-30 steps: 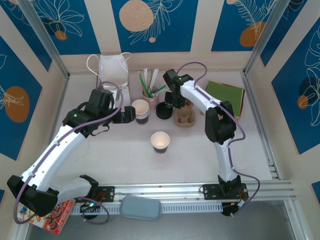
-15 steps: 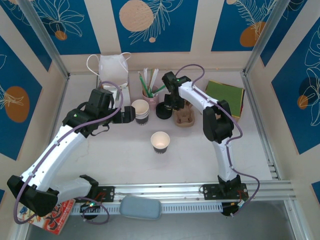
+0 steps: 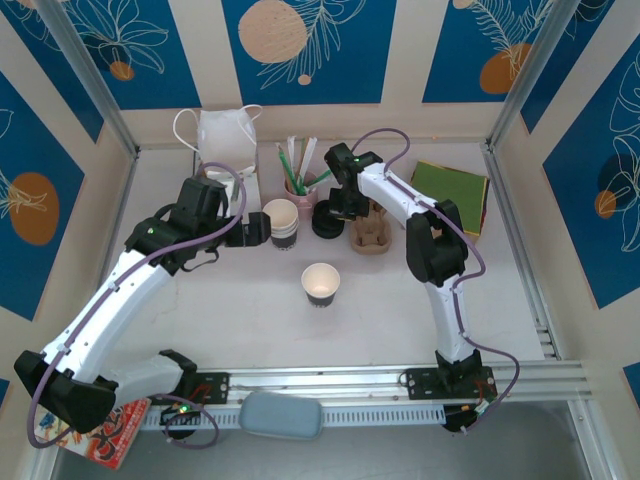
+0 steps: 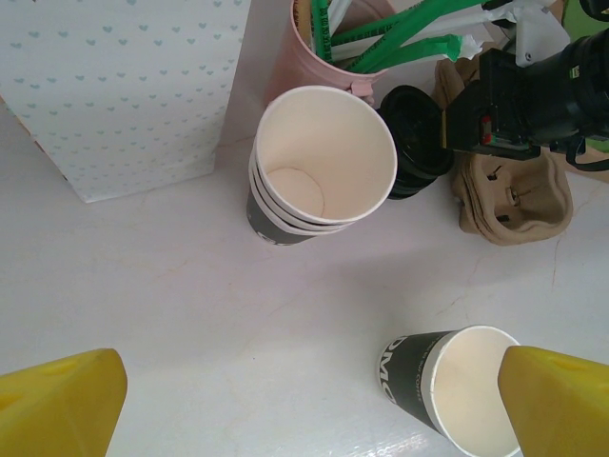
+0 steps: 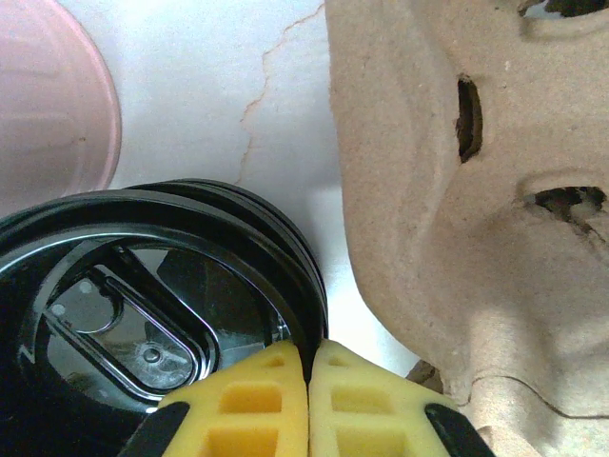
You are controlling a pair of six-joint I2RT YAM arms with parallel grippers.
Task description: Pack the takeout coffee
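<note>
The takeout coffee is out of view. A lidless striped paper cup (image 3: 320, 284) (image 4: 466, 390) stands alone mid-table. Behind it sits a stack of like cups (image 3: 281, 222) (image 4: 324, 162), and to their right a stack of loose black lids (image 3: 326, 222) (image 4: 416, 143) (image 5: 143, 286). My right gripper (image 3: 345, 208) (image 5: 310, 357) is shut on the rim of the top black lid, the pads pinching its edge. My left gripper (image 3: 255, 232) (image 4: 309, 400) hovers open just left of the cup stack, nothing between its fingers. The white paper bag (image 3: 228, 145) (image 4: 124, 86) stands at the back left.
A pink holder with green straws (image 3: 300, 185) (image 4: 333, 48) stands behind the lids. A brown cardboard cup carrier (image 3: 368, 235) (image 4: 514, 195) (image 5: 476, 190) lies right beside the lids. A green pad (image 3: 450, 190) lies at the back right.
My right gripper moved slightly down over the lids and closed its fingers on the top lid's rim. The left arm has not moved.
</note>
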